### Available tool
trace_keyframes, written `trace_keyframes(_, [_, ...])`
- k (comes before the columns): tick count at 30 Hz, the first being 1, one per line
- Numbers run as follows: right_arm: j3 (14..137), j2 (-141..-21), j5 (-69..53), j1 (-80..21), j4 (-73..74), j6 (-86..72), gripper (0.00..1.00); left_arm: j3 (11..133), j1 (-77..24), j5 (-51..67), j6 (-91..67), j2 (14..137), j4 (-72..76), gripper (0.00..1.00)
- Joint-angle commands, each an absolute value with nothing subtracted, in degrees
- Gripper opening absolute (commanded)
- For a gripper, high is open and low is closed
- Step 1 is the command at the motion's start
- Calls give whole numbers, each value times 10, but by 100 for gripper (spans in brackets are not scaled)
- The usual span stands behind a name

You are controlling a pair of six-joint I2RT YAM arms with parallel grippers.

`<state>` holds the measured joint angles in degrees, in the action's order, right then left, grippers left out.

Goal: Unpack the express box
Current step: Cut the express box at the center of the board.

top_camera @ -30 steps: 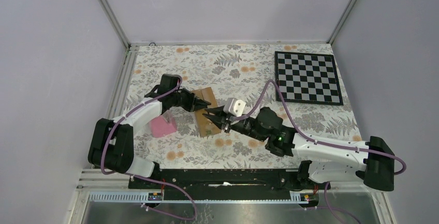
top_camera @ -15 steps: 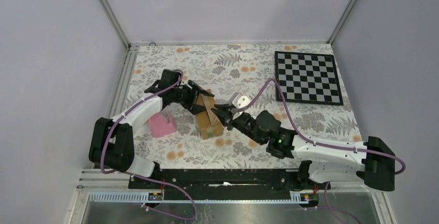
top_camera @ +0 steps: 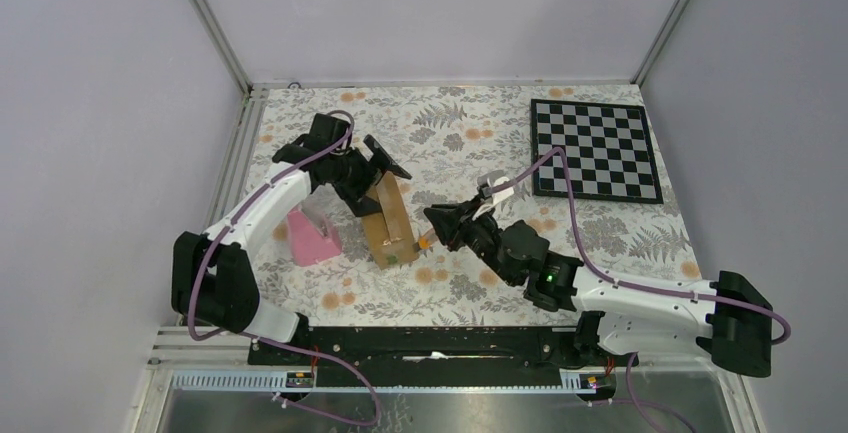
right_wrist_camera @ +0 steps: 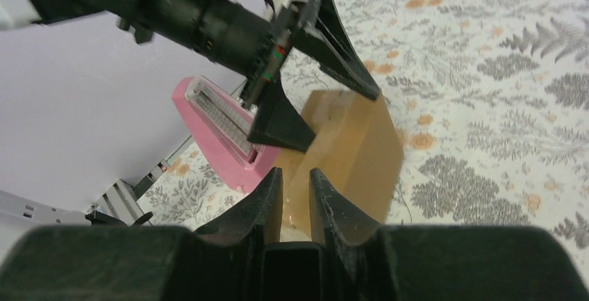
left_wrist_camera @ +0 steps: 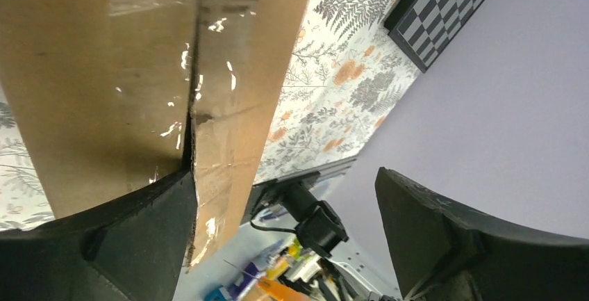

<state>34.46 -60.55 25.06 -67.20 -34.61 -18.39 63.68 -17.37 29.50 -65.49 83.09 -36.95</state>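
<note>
Top cam: high behind arms (top_camera: pixel 640 298), looks down on table (top_camera: pixel 600 238). Wrist cams: close-up past fingers (right_wrist_camera: pixel 267 197); all share express box (top_camera: pixel 392 225), centre-left in top view.

1. The express box (left_wrist_camera: pixel 125 85) fills the upper left, brown cardboard with glossy clear tape (left_wrist_camera: pixel 187 51) over a seam running down its face
2. The left hand (left_wrist_camera: pixel 285 176) stands spread wide; its dark finger (left_wrist_camera: pixel 104 245) at the lower left overlaps the box's bottom edge, while the other finger (left_wrist_camera: pixel 451 238) is well apart from the carton
3. Beyond the box lies the floral counter (left_wrist_camera: pixel 333 71), with a chessboard (left_wrist_camera: pixel 444 2) at the top right
4. A pale lilac wall (left_wrist_camera: pixel 500 106) fills the right side
</note>
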Motion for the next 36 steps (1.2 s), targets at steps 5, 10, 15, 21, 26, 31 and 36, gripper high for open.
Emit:
trace_keyframes(5, [333, -571, 257, -662, -315, -284, 0, 754, -205, 152, -525, 825, -498, 99])
trace_keyframes(10, [321, -596, 240, -647, -323, -324, 0, 765, -225, 118, -504, 834, -517, 99])
trace_keyframes(15, [298, -611, 192, -595, -342, -399, 0, 821, -237, 16, -483, 823, -593, 99])
trace_keyframes(21, [267, -666, 121, -543, -410, -504, 0, 786, -241, -47, -501, 773, -622, 99])
trace_keyframes(26, [278, -711, 130, -517, -434, -532, 0, 697, -242, 10, -513, 746, -559, 99])
trace_keyframes(31, [304, -783, 75, -460, -489, -581, 0, 645, -244, 48, -530, 731, -506, 99])
trace_keyframes(36, [338, -853, 47, -427, -532, -609, 0, 581, -244, 96, -572, 710, -416, 99])
